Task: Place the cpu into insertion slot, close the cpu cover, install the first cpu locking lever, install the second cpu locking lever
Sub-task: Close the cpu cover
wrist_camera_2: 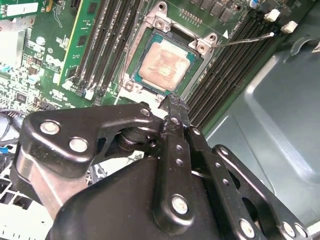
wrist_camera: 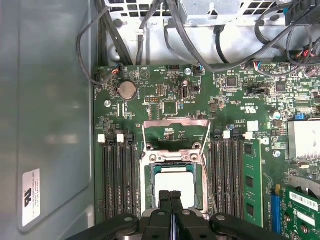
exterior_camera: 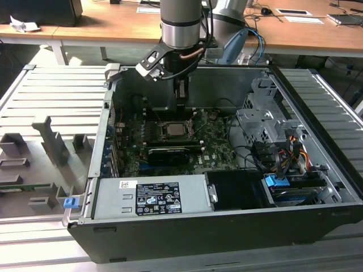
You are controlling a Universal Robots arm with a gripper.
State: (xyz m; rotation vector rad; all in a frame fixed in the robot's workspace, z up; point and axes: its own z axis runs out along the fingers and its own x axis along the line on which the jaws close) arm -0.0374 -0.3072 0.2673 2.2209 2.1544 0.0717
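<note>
Exterior view is looking down, from farther off, into the open case (exterior_camera: pixel 187 243); both wrist views are facing the cpu (wrist_camera_2: pixel 161 62) (wrist_camera: pixel 175 181) closely.

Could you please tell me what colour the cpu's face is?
The cpu is dull silver-grey, clearest in the second wrist view.

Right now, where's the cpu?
In the first wrist view the cpu sits in the insertion slot at mid-board, between the two banks of memory slots, under the gripper.
</note>
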